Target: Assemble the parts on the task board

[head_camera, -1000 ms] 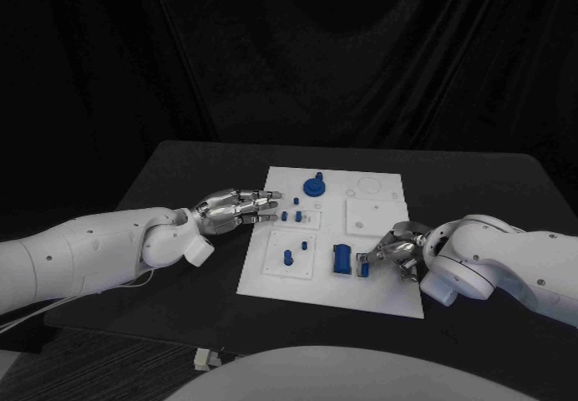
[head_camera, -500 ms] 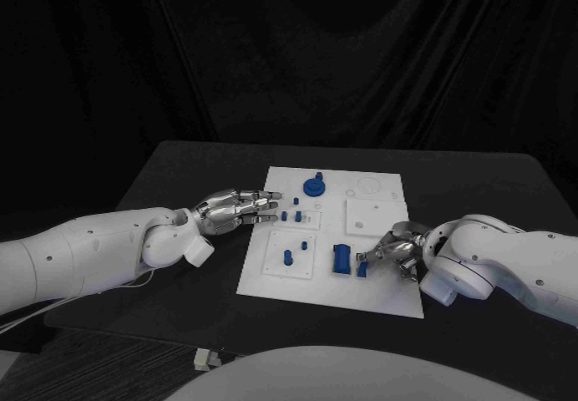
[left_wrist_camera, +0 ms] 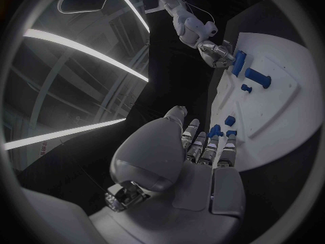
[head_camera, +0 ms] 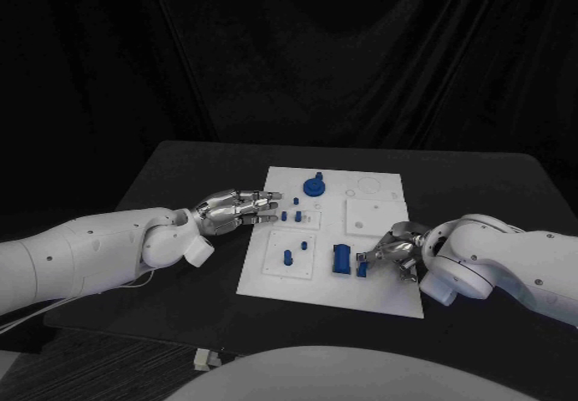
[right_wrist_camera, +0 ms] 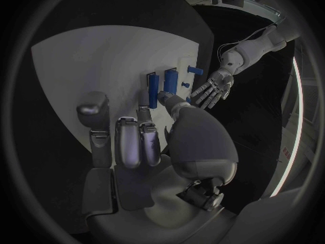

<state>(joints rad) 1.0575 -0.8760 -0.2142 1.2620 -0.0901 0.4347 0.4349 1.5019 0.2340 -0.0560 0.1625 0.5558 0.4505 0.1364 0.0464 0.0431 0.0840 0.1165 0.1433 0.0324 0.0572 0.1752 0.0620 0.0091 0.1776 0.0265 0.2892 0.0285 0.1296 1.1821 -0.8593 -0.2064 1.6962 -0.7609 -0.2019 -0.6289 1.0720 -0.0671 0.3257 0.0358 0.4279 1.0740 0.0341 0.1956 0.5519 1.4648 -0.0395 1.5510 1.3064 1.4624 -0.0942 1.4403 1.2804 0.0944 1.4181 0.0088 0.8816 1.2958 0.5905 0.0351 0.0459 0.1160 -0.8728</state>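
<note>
The white task board (head_camera: 379, 219) lies mid-table. On it stand a round blue knob (head_camera: 316, 184), several small pegs (head_camera: 291, 215), a blue part (head_camera: 288, 255) and a tall blue block (head_camera: 342, 260). My left hand (head_camera: 235, 208) hovers flat at the board's left edge, fingers spread and holding nothing; its fingertips (left_wrist_camera: 211, 146) are close to the small pegs (left_wrist_camera: 216, 130). My right hand (head_camera: 398, 248) sits at the board's right side. Its thumb (right_wrist_camera: 173, 106) reaches a small blue piece (right_wrist_camera: 162, 95) beside the block (right_wrist_camera: 170, 80); a grip is not discernible.
The black table (head_camera: 180, 175) extends around the board on all sides. Empty recesses (head_camera: 371, 213) mark the board's far right part. The board's near edge (head_camera: 325, 301) lies close to my body.
</note>
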